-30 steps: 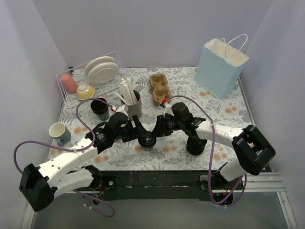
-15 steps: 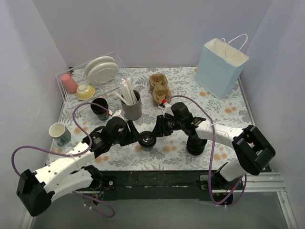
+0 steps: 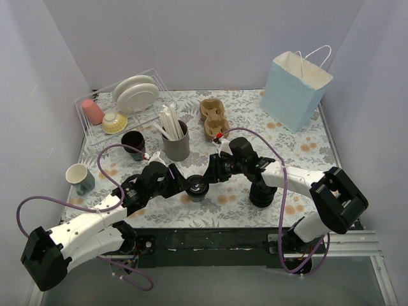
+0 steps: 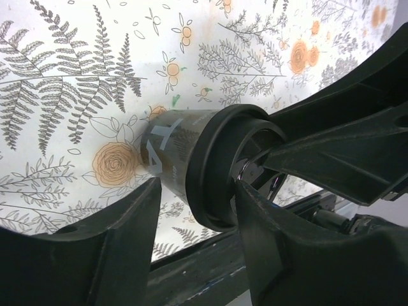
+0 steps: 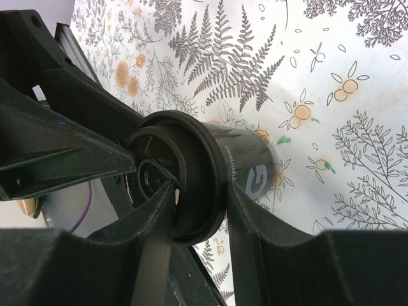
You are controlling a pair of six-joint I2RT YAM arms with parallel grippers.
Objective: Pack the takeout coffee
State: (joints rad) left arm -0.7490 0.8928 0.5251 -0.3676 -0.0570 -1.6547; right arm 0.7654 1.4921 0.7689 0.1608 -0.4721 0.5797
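Note:
The takeout coffee (image 3: 197, 189), a small black cup with a black lid, stands on the floral table between both grippers. My right gripper (image 3: 208, 176) is shut on it. In the right wrist view (image 5: 201, 191) one finger lies across the lid top and the other presses the cup wall (image 5: 252, 167) under the rim. My left gripper (image 3: 184, 185) is open at the cup's left. In the left wrist view (image 4: 196, 188) its fingers straddle the lid (image 4: 213, 172), with a gap on the left side. The cup's wall (image 4: 167, 150) shows beyond.
A ribbed stack of black lids (image 3: 262, 191) stands right of the cup. A lidless black cup (image 3: 133, 141), a grey holder of sticks (image 3: 176, 143), a cardboard carrier (image 3: 212, 118), a blue paper bag (image 3: 294, 89), a dish rack (image 3: 95, 121) and a mug (image 3: 79, 177) stand around.
My left gripper has come down a little at the cup and is closing. The right gripper and the cup have stayed put.

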